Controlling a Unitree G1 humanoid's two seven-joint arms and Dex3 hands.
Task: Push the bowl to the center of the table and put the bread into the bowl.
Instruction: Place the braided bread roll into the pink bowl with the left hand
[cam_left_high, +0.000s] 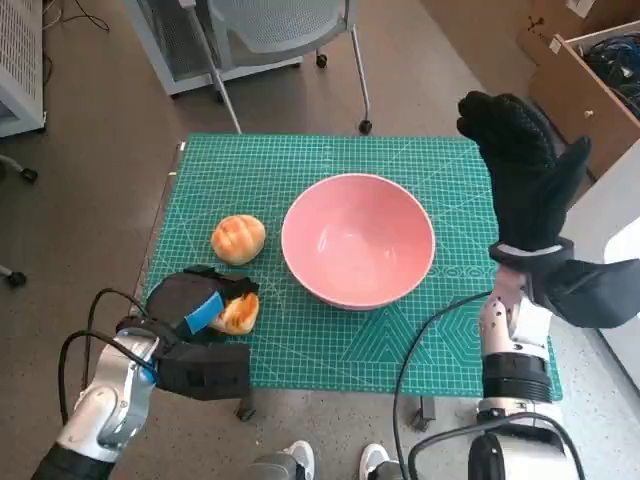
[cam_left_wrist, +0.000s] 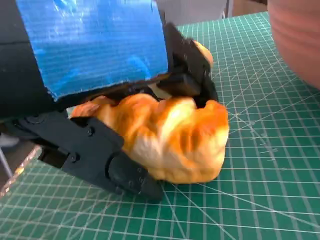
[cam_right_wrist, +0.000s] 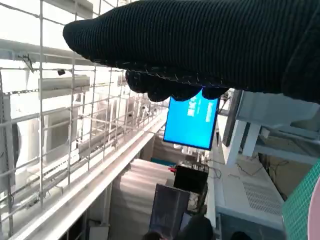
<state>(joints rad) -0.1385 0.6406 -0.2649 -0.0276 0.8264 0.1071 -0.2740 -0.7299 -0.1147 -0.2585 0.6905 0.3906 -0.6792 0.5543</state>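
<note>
Blue-taped black left hand (cam_left_wrist: 95, 65) grasped golden crusty bread roll (cam_left_wrist: 170, 137), lower left, head view. Gloved right hand (cam_left_high: 525, 190) released, raised. Risk: shallow grip, roll could slip short of pink bowl (cam_left_high: 358, 240).

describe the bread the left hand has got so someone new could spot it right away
Start at the green cutting mat and its pink bowl. On the robot's left of the bowl lie two golden rolls; the one meant is the nearer roll, gripped by the blue-taped left hand, while the round roll lies free.

My worktop (cam_left_high: 330, 345) under a green grid mat, brown floor (cam_left_high: 90, 180) around it, grey mesh chair (cam_left_high: 275, 30) beyond, glowing blue screen (cam_right_wrist: 192, 120) by wire grating (cam_right_wrist: 60, 125)
</note>
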